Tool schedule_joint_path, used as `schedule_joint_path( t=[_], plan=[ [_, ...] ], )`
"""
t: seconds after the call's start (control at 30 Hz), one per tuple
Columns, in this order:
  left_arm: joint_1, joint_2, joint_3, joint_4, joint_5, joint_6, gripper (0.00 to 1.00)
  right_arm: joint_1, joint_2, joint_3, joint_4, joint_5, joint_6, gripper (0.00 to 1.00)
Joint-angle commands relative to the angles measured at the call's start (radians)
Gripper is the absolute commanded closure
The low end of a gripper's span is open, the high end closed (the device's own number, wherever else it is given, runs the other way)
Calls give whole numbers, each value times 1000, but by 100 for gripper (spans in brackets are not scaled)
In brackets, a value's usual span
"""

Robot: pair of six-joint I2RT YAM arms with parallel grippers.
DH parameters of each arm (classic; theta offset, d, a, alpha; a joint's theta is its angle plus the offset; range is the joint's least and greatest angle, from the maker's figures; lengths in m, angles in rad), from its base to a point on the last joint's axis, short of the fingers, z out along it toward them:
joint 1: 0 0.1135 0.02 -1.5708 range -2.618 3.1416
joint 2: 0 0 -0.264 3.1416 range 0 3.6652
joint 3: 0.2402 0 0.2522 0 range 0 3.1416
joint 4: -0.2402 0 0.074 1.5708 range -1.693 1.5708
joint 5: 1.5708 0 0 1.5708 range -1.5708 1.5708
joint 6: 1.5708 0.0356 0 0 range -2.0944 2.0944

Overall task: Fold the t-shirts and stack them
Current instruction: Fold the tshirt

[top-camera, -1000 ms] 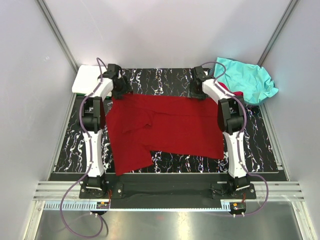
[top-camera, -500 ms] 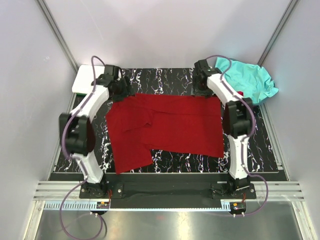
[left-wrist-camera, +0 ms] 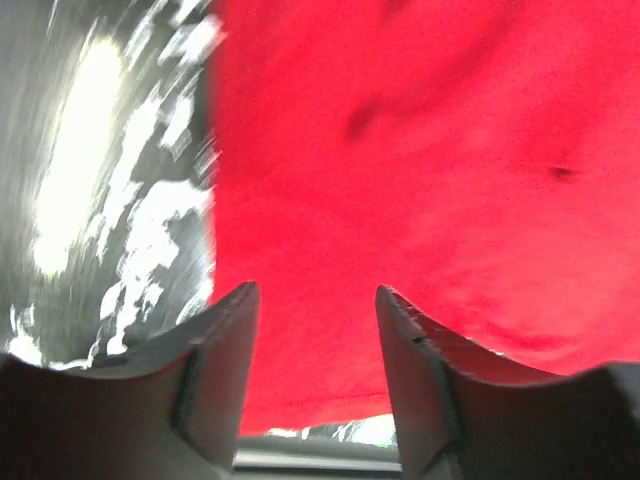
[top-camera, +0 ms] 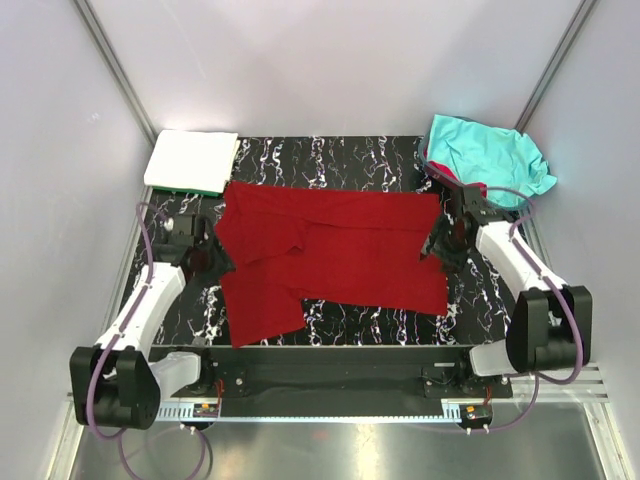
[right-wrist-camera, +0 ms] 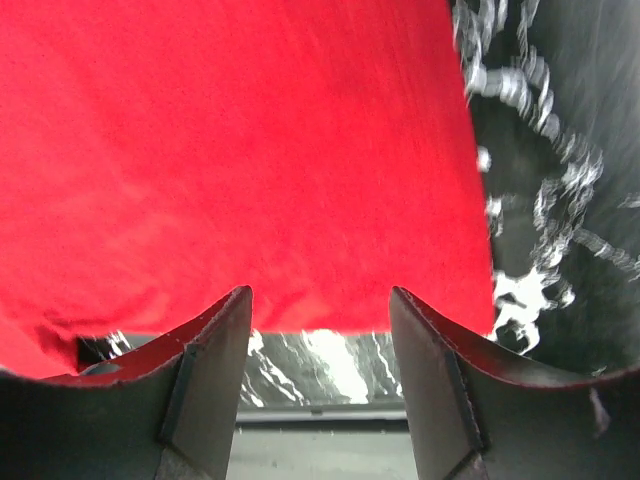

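Note:
A dark red t-shirt [top-camera: 335, 255] lies spread across the black marbled mat [top-camera: 330, 155], with one flap folded over its left half. My left gripper [top-camera: 205, 262] is low at the shirt's left edge. Its jaws [left-wrist-camera: 315, 300] are open over red cloth [left-wrist-camera: 400, 150] with nothing between them. At the shirt's right edge my right gripper [top-camera: 441, 245] also stands open [right-wrist-camera: 320, 300], its fingertips just past the hem [right-wrist-camera: 230, 150]. A crumpled turquoise t-shirt [top-camera: 487, 157] sits at the back right. A folded white t-shirt [top-camera: 190, 157] rests on a green one [top-camera: 185, 189] at the back left.
The mat's bare marbled surface shows beside each gripper [left-wrist-camera: 100, 200] [right-wrist-camera: 560, 200]. Grey walls with metal corner posts [top-camera: 115, 70] enclose the table. Both arms' elbows are swung outward near the front corners, left [top-camera: 110, 385] and right [top-camera: 550, 330].
Both arms pulled back from the shirt's far edge and swung out to its left and right sides. The far edge now lies flat on the mat. The left jaws narrowed somewhat.

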Motion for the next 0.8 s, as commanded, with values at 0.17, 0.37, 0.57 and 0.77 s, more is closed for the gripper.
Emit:
schedule_joint_path(
  t=[0.17, 0.37, 0.57, 0.77],
  plan=[
    [69, -66, -198, -34, -25, -240, 51, -64, -182, -177, 52, -169, 100, 36],
    [46, -74, -300, -42, 5, -315, 56, -119, -232, -226, 55, -188, 112, 36],
    [-30, -55, -308, -77, -85, -366, 56, -136, -240, -274, 103, -235, 152, 36],
    [-32, -28, -314, -66, -124, -375, 65, -137, -240, -286, 98, -188, 207, 36]
  ],
)
